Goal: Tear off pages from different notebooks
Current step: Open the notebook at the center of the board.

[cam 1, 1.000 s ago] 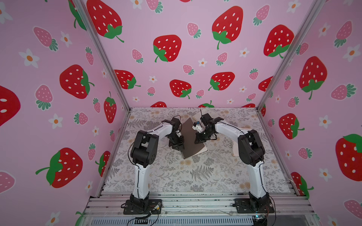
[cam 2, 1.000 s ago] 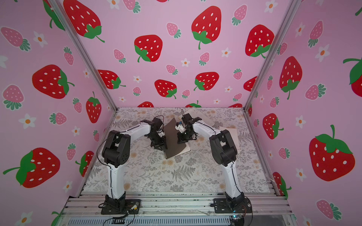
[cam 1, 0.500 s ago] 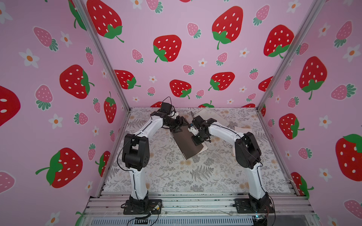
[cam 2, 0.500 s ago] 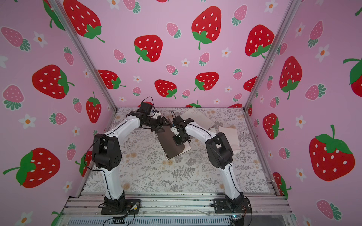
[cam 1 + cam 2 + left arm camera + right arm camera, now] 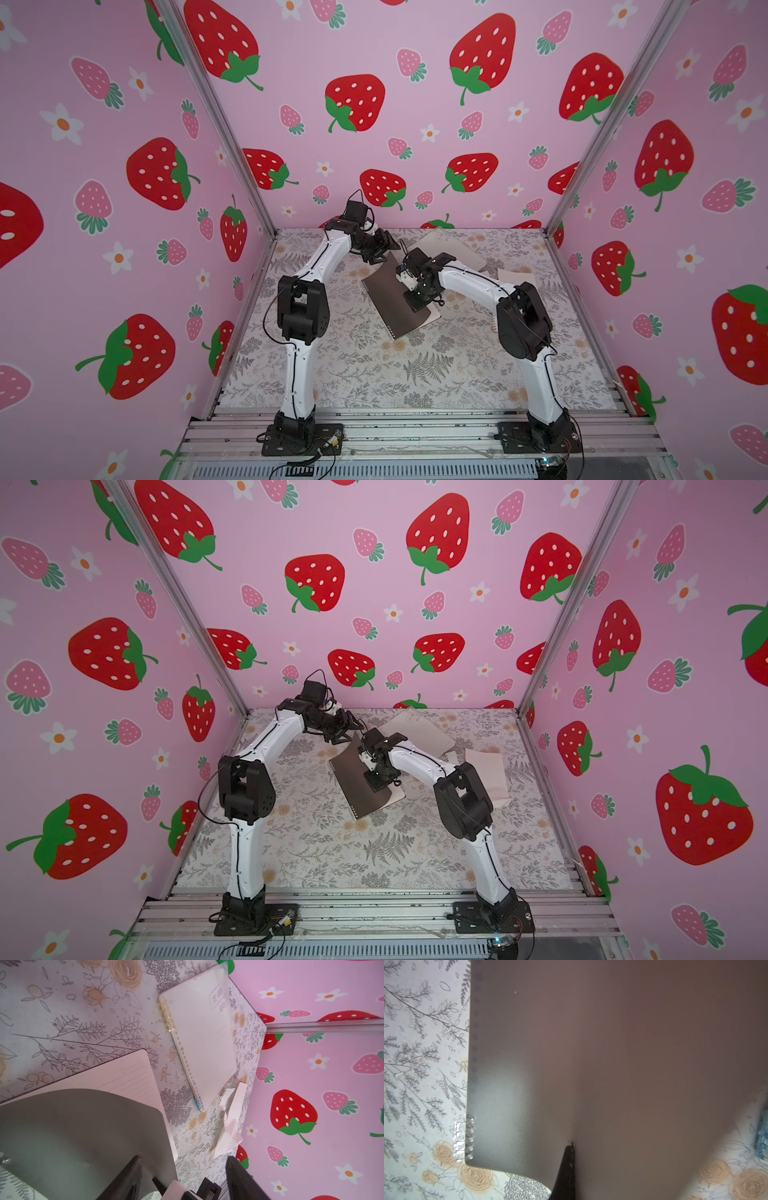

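- In both top views the dark notebook [image 5: 395,309] [image 5: 360,787] is seen lying askew in the middle of the bench [image 5: 353,374] [image 5: 332,854]. Its spiral edge is turned towards the left arm's side, and the far corner of its cover is raised off the paper beneath.
- The right fingers [image 5: 417,305] [image 5: 377,784] are set down on that cover near its right edge. The left fingers [image 5: 380,249] [image 5: 346,729] are held above the notebook's far end, close to the raised corner.
- The cream notebook [image 5: 455,245] [image 5: 419,729] is found closed and flat behind them, near the back wall. A loose page [image 5: 513,276] [image 5: 486,771] is seen further right, past the right arm and well apart from the dark notebook.
- In the left wrist view the left fingers [image 5: 128,1178] are shown spread apart and empty. The dark cover [image 5: 83,1136] is curved upward just in front of one of them, and a white lined page [image 5: 128,1078] is exposed under it.
- Beyond, the cream notebook [image 5: 205,1043] is seen with its boxed label, and crumpled torn pages [image 5: 230,1126] with punched holes are scattered beside it.
- In the right wrist view the frame is filled by the dark cover [image 5: 529,1053], with a clear spiral coil [image 5: 464,1138] at one corner. The right fingers [image 5: 564,1167] are seen as one dark wedge, closed without a gap, the tip touching the cover where it bends upward.
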You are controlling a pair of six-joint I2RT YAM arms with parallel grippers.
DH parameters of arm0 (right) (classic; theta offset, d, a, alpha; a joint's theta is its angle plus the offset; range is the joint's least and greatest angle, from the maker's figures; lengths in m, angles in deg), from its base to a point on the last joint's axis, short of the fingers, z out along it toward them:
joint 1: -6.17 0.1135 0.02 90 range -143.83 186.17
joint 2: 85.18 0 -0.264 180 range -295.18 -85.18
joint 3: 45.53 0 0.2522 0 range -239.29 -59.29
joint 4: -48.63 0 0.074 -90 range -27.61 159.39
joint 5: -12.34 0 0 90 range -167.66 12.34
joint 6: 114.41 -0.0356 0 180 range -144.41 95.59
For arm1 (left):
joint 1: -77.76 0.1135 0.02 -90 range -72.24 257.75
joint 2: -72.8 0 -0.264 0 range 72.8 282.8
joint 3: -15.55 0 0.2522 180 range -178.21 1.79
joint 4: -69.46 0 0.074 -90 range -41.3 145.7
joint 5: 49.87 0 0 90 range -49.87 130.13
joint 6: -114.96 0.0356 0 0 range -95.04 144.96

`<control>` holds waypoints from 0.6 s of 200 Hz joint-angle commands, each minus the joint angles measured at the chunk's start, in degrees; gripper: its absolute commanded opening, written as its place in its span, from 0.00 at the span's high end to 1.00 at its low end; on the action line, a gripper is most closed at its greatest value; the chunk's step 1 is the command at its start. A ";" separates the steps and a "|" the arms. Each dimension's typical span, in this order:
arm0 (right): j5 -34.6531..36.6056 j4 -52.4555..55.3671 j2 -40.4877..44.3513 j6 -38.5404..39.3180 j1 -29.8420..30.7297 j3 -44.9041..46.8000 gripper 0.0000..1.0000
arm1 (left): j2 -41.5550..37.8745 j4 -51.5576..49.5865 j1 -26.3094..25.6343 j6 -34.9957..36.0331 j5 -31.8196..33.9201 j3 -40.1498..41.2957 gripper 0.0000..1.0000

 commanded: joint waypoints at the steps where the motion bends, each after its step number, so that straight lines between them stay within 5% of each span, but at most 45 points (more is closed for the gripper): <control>1: 1.52 1.17 2.51 1.21 0.98 -0.28 1.00 | 2.64 -7.05 -0.51 2.91 2.83 -4.47 0.35; 60: 3.58 0.73 3.20 2.36 2.50 0.02 1.00 | 6.59 -11.17 -2.29 5.48 6.81 -8.27 0.39; 76: 4.54 0.37 3.14 2.64 2.92 0.08 1.00 | 6.79 -12.38 -2.88 6.52 7.66 -8.15 0.53; 106: 5.50 0.23 3.12 2.83 3.30 0.08 1.00 | 6.27 -12.51 -3.17 6.75 6.88 -6.67 0.99; 120: 5.70 0.04 3.32 2.75 3.37 0.08 1.00 | 5.79 -12.38 -3.18 7.01 6.70 -6.17 1.00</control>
